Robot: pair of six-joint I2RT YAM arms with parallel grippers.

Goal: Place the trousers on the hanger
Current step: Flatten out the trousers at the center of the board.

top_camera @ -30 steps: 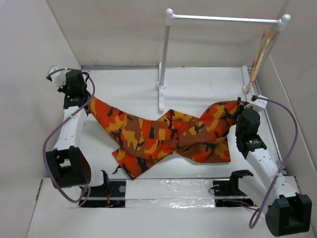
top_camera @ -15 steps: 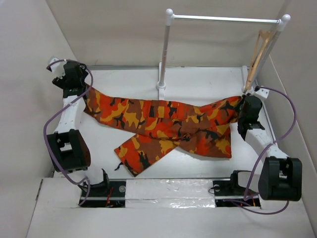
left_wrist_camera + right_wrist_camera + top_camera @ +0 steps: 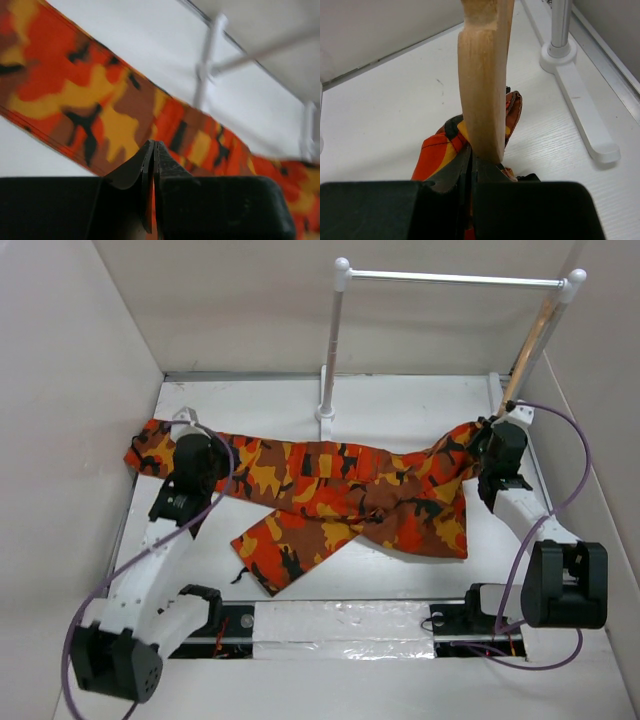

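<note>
Left gripper (image 3: 152, 145): fingers pressed flat together with nothing caught between them. It has let go of the trousers and moves above them.
Right gripper (image 3: 471, 155): jaws closed tight, pinching the bunched right end of the same cloth.
Long fabric trousers in orange, red, yellow-brown and black camouflage print (image 3: 340, 490): spread between the two grippers over the white table (image 3: 400, 405). A short tail runs on past the left gripper, and one leg lies angled back toward the arm bases.
Thin light-tan wooden hanger (image 3: 482, 90): stands just ahead of the right gripper's fingertips, above the pinched cloth. It leans up toward the white metal rail (image 3: 450, 278) beyond.
</note>
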